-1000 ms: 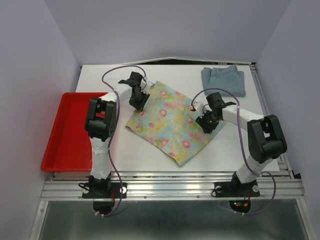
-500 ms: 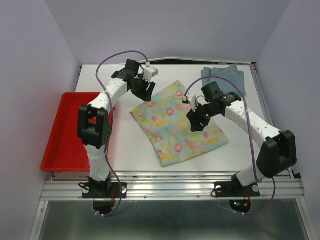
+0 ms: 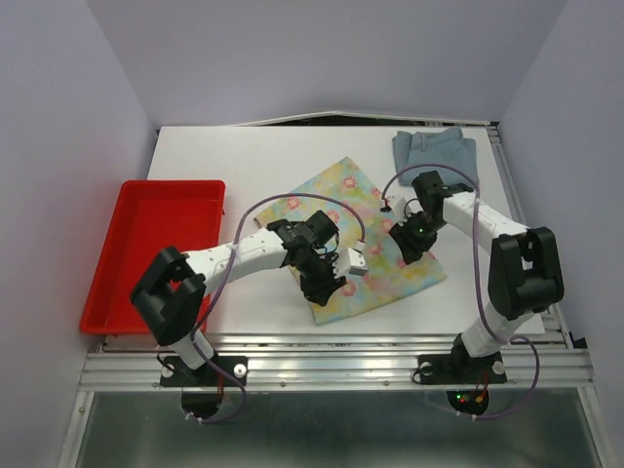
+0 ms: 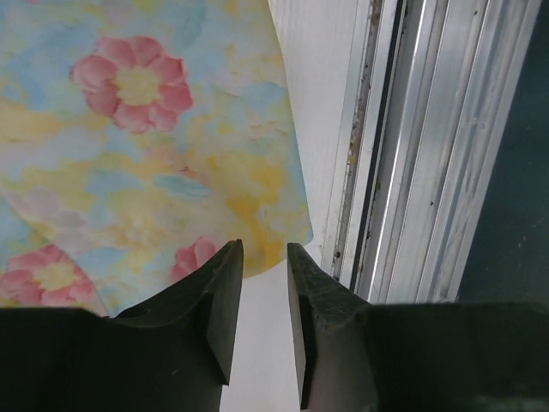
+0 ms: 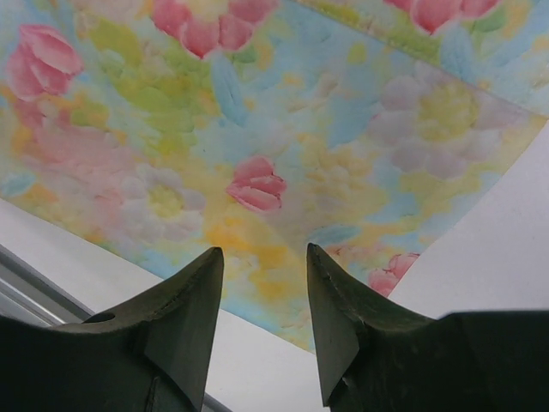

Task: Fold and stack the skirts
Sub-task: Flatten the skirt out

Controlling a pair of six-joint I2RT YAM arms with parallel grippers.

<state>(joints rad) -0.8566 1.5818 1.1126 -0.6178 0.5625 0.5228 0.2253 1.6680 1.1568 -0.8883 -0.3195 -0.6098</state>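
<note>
Moved since half a second back: the left arm, from the floral skirt's far-left corner round to its near corner. The right arm has shifted a little toward the skirt's right edge; the cloth itself sits about as before.

Floral skirt (image 3: pixel 341 205) lies flat, spread as one rough diamond mid-table. It is thin woven cloth in a soft yellow/blue/green wash with pink flowers. Its near corner is rounded and ends just short of the table's front edge in the left wrist view (image 4: pixel 129 129).

Left gripper (image 3: pixel 327 291) is at that near corner. Its dark fingers (image 4: pixel 219 300) stand narrowly apart with nothing between them, the hem just past the tips.

Right gripper (image 3: pixel 406 250) is over the skirt's right-hand part, jaws spread wider and holding nothing. The print fills most of its wrist view (image 5: pixel 257 112), with the hem just beyond the tips.

Denim skirt (image 3: pixel 436 156) is a light blue, heavier cloth. It lies as a compact, roughly rectangular piece at the far right corner, well apart from the floral one.

Both are on the white table (image 3: pixel 244 175).

Red tray (image 3: pixel 174 184) is smooth plastic, rectangular with raised walls. It is at the table's left edge, well apart from both skirts.

Ribbed aluminium rail (image 3: pixel 331 366) runs along the front.
</note>
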